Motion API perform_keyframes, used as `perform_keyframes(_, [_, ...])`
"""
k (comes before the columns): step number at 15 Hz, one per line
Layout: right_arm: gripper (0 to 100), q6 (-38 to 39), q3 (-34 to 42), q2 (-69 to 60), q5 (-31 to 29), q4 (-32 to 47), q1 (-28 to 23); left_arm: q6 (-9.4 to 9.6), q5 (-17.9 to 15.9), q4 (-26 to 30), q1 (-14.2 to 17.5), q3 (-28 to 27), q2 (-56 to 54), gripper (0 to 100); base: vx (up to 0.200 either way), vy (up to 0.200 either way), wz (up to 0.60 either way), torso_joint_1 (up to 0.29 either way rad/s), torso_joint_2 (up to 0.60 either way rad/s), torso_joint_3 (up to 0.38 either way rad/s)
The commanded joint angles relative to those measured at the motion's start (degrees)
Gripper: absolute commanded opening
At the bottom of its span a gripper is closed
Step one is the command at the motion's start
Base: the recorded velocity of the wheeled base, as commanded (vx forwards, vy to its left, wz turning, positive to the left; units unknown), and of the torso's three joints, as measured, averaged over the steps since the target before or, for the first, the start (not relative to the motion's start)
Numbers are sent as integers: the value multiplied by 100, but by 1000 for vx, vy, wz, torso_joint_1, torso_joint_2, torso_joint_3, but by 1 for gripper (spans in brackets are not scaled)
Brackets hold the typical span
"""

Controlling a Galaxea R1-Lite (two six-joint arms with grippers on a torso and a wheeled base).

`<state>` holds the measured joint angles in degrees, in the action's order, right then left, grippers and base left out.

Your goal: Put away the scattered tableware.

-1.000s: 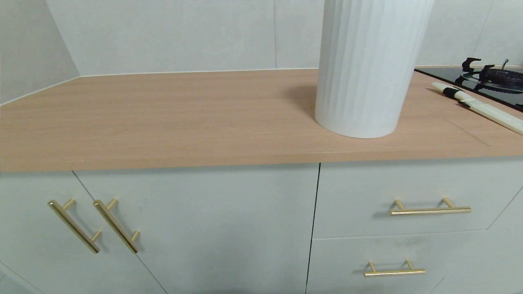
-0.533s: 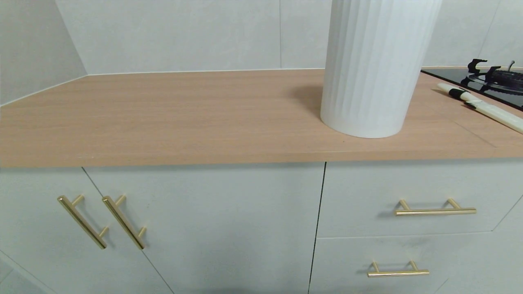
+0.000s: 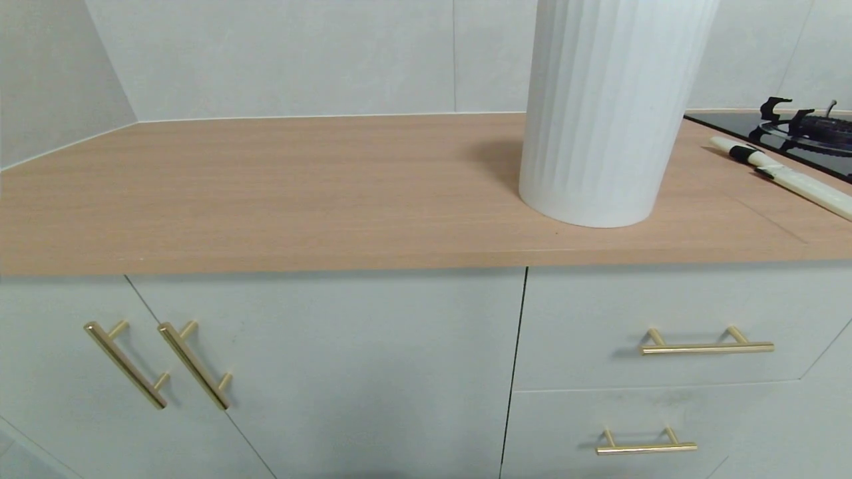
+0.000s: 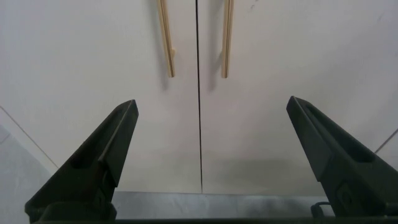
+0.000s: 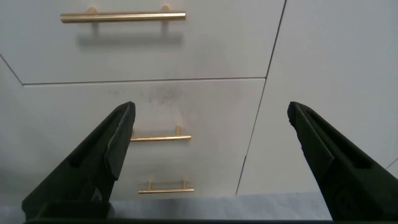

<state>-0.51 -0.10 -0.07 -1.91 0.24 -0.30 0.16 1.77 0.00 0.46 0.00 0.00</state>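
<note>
Well, both grippers sit low down in front of the cupboards. The left gripper has its two dark fingers spread wide apart, and nothing is between them. It faces two pale cupboard doors. Two gold door handles run down on either side of the thin crack between the doors. The tops of these handles are cut off.

The right gripper is spread wide too and grips nothing. It faces the pale drawers, and each one has a gold drawer handle. The lowest drawer is partly hidden behind the gripper.

Up on the wooden counter stands a tall white pot with lines down its side. It stands upright, near the front edge. Its top is cut off, so I cannot tell what is inside.

To the right of the pot, and apart from it, lies a long cream stick with a black band. It lies flat on the counter, just beside the black stove. One end of it is cut off at the edge. I cannot tell if it is a knife, chopsticks or something else. The stove is cut off at the edge too.
</note>
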Motion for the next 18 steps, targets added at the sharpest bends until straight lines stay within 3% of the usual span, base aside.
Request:
perform_keyframes(1, [100, -2, 1, 7, -2, 2, 4, 2, -1, 0, 6, 0, 0, 100, 0, -200, 0, -2, 2, -2])
perform_keyframes(4, [100, -2, -8, 7, -2, 2, 4, -33, -1, 0, 6, 0, 0, 100, 0, -200, 0, -4, 4, 4])
perform_keyframes(18, [100, -10, 1, 7, 7, 2, 4, -33, -1, 0, 6, 0, 0, 100, 0, 0, 0, 0, 0, 0])
